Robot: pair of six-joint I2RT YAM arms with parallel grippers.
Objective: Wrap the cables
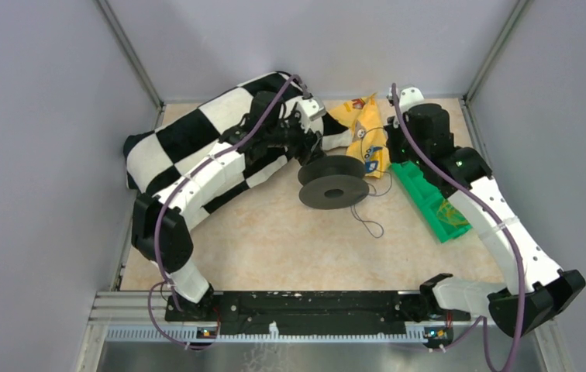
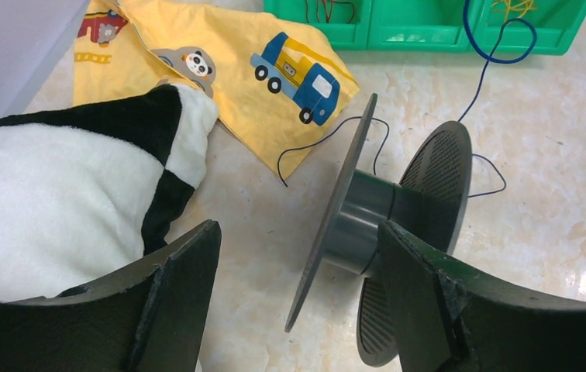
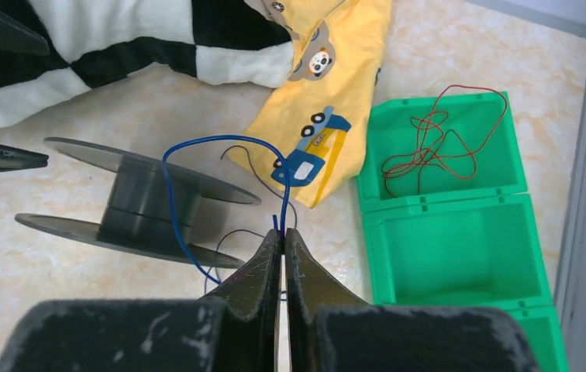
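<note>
One blue cable (image 3: 166,182) arcs in front of the dark grey spool (image 3: 146,198), its end pinched in my right gripper (image 3: 282,234), fingers closed. A thin dark cable (image 2: 321,138) lies on the table beside the spool. My left gripper (image 2: 298,232) is spread wide and empty, possibly grazing a flange.

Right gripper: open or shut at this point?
Shut. In the right wrist view the right gripper has its fingers pressed together, pinching the blue cable at the tips.

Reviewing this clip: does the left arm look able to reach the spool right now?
Probably yes. The left gripper stands open right beside the spool, nothing lies between them, and the checkered blanket sits off to the side.
</note>
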